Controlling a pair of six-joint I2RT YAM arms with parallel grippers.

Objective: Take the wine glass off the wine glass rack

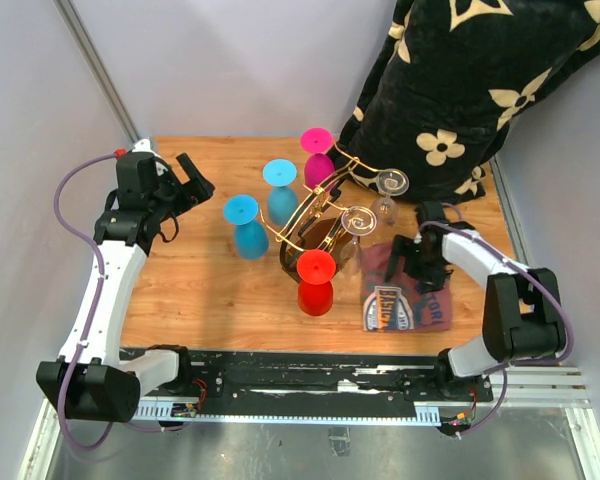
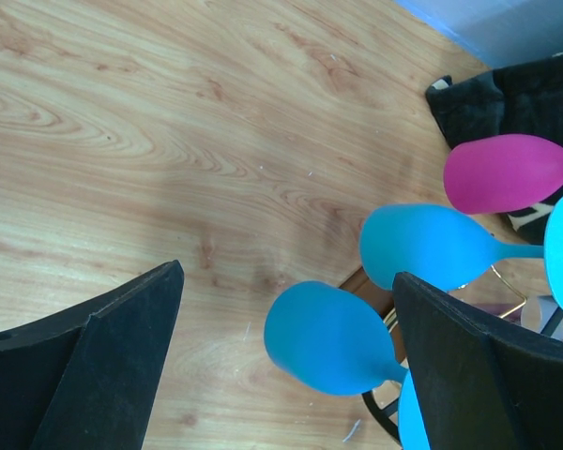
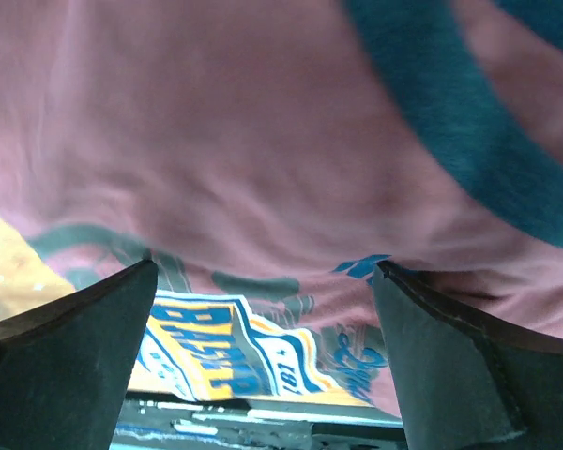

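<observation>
Centrally on the counter (image 1: 195,290), the wine glass rack (image 1: 310,235) holds glasses (image 1: 315,285) foot-up; the left gripper (image 1: 192,205), jaws wide, should straddle the nearest blue wine glass (image 1: 246,235) and slide it outward; the right gripper (image 1: 410,272) gapes over a shirt (image 1: 405,305)

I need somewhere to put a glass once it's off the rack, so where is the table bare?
Best is the front-left wood, bordered by the left arm, the nearer blue glass and the red glass. A narrower strip lies behind the farther blue glass. Crowded: around the rack, and the right side, taken by the shirt and blanket.
</observation>
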